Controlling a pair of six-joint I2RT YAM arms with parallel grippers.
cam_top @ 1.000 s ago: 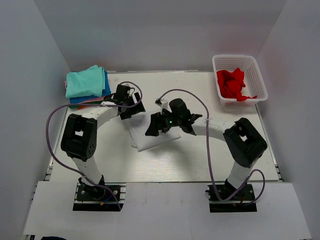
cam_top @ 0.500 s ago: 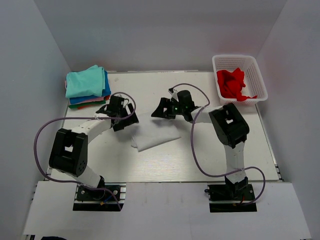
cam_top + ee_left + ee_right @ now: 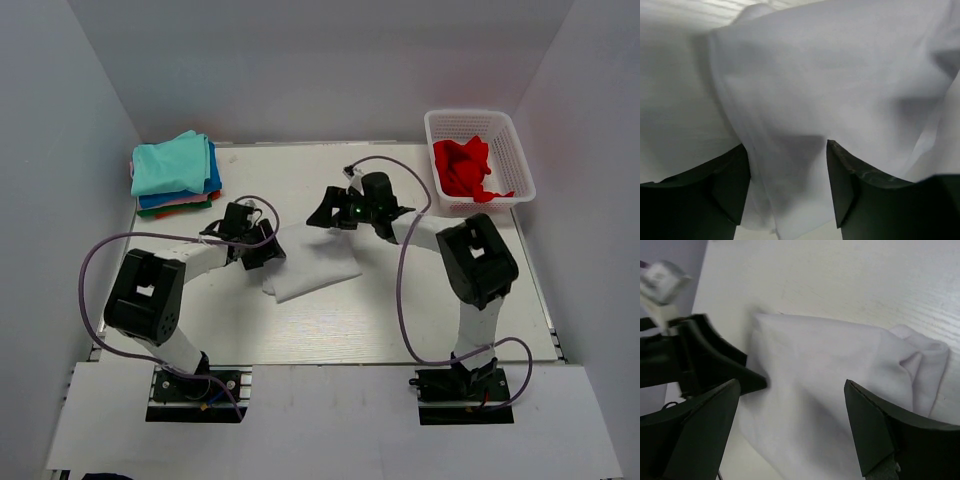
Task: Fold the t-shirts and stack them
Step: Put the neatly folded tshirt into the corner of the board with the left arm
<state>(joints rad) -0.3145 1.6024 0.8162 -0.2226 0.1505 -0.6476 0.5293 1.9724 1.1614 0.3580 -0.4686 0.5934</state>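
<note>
So the white t-shirt [image 3: 312, 265] is lying folded into a lumpy rectangle on the table [image 3: 400, 320], and I'm placing everything else off that.

The left gripper [image 3: 258, 248] is sitting right at the shirt's left edge. From its own wrist cam, the left gripper [image 3: 787, 180] is straddling a thick fold of the white t-shirt [image 3: 840, 75], with cloth filling the whole gap between the two fingers [image 3: 725, 185]. The jaws are standing apart around that fold, but honestly I can't tell if they're actually pinching it or just sitting around it.

The right gripper [image 3: 326, 214] is hovering just past the shirt's far edge with its jaws spread wide, holding nothing. Its wrist cam is looking down over the white t-shirt [image 3: 830, 390], with the cloth showing between the spread fingers [image 3: 875, 435].

Well off to the far left of the white shirt, a stack of folded shirts [image 3: 175, 170] is sitting, teal on top with blue, pink and green peeking out underneath. Well off to the far right, a red t-shirt [image 3: 463, 168] is lying crumpled inside the white basket [image 3: 522, 165].
</note>
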